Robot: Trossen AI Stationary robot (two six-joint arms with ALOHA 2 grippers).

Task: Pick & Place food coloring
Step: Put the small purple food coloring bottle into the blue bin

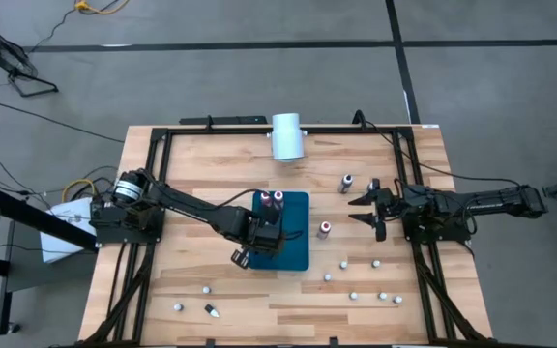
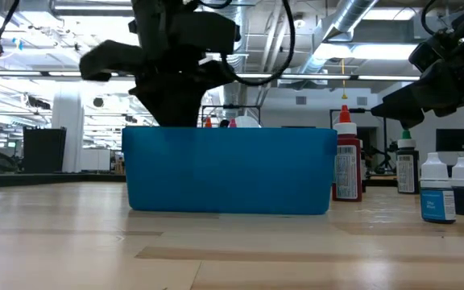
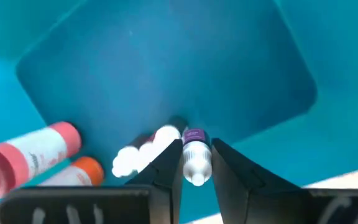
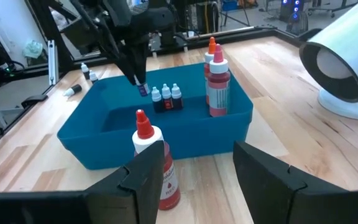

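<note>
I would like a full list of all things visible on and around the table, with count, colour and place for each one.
bin: one, blue, table middle.
tall bottles in bin: two, red with reddish tips, at the bin's far end.
small bottles in bin: three, pale caps, beside them.
held bottle: one, whitish with purple label, over the bin.
red bottle: one, standing right of the bin.
dark bottle: one, right, farther back.
loose small bottles: several, whitish, along the front.
cylinder: one, white, lying at the back edge.
table: wood, black frame.
left tool: shut on held bottle.
right tool: open, empty, at the right.
</note>
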